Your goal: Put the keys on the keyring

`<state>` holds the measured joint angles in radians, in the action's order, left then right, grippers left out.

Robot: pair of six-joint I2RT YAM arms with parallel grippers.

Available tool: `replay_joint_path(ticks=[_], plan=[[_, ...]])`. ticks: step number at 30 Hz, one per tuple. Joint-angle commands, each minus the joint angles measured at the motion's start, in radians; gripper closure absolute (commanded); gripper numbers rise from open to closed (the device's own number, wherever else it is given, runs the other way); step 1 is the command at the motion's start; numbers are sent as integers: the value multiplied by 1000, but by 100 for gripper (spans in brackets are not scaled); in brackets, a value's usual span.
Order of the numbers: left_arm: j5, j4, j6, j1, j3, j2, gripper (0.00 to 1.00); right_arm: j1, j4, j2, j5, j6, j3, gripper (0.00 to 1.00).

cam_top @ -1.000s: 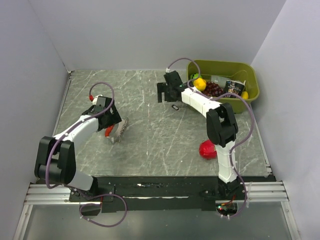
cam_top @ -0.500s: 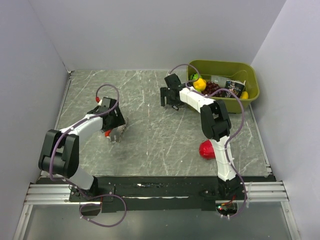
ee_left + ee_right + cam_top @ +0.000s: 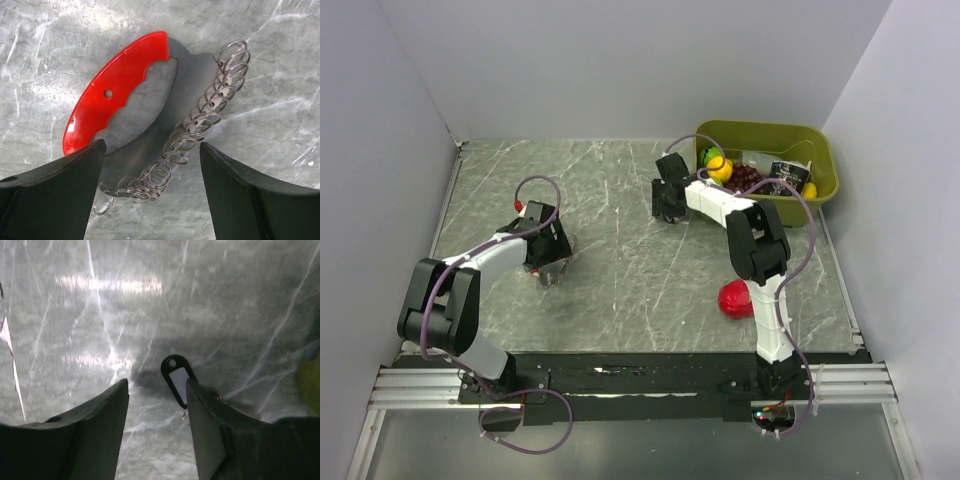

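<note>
the left gripper hangs wide open over the keyring, a curved red piece and a chain of silvery rings lying flat on the grey table between its jaws. the right gripper is open too, the keys on the table between its jaws, close against one of them.
</note>
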<state>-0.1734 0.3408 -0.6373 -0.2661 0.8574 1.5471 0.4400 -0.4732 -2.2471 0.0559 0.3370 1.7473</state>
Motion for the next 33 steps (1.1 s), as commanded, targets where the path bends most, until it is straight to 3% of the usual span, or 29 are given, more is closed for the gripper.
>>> replay_joint_path(ticks=[1, 12, 22, 33], plan=[[18, -29, 14, -4, -4, -44, 17, -3, -62, 44, -116, 28, -115, 48], [34, -34, 18, -4, -8, -68, 17, 48, 77, 237, -340, 76, -353, 48], [28, -48, 28, -21, 32, -52, 18, 46, 76, 437, -235, 53, -371, 40], [35, -54, 27, -62, 150, 168, 18, 42, 85, 478, -248, 31, -456, 33]])
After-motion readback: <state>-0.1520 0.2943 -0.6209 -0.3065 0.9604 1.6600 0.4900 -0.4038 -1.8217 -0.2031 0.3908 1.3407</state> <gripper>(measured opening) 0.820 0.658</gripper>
